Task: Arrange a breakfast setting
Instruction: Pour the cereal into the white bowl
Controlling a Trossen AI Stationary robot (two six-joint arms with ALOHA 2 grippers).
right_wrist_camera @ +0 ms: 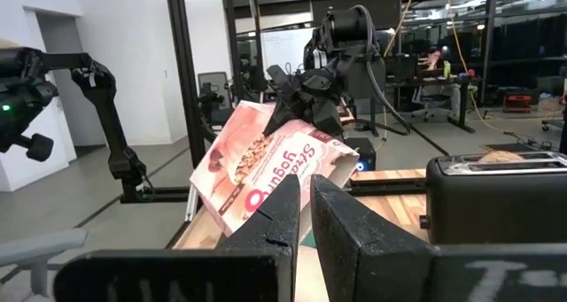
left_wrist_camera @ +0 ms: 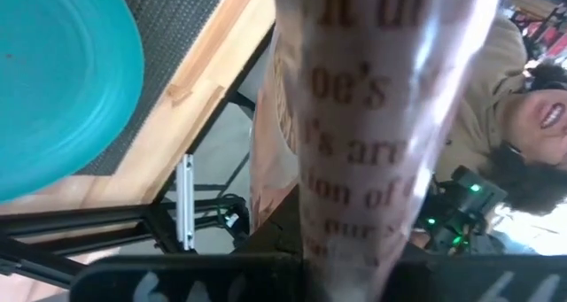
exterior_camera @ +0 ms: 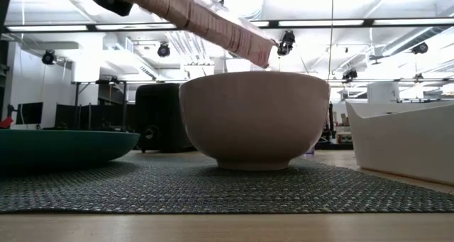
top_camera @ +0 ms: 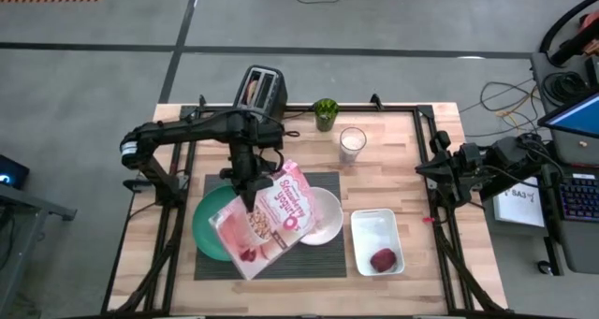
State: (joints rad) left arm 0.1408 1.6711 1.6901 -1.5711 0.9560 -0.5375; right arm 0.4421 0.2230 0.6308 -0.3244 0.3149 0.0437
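Observation:
My left gripper (top_camera: pixel 251 190) is shut on the pink cereal box (top_camera: pixel 271 221), which it holds tilted in the air above the dark ribbed placemat (top_camera: pixel 323 263). The round green plate (top_camera: pixel 208 227) and the white bowl (top_camera: pixel 326 218) rest on the mat. The box's low end (exterior_camera: pixel 264 54) hangs over the bowl (exterior_camera: pixel 254 118). The white rectangular dish (top_camera: pixel 374 227) stands right of the mat with a red thing in it. The black toaster (top_camera: pixel 262 87) and the milk glass (top_camera: pixel 352 146) stand at the back. My right gripper (top_camera: pixel 426 169) waits, shut and empty, at the table's right edge. My left gripper pinches the cereal box between its two fingers at the box's raised far edge (right_wrist_camera: pixel 297 120), pointing more sideways than down. The box (left_wrist_camera: pixel 372 116) is lifted clear and slants down, with its lowest end over the bowl's rim.
A small green plant in a cup (top_camera: pixel 325 113) stands beside the toaster. A person (left_wrist_camera: pixel 523 134) shows beyond the table in the left wrist view. Black frame rails run along the table's edges. Bare wood lies between the glass and the dish.

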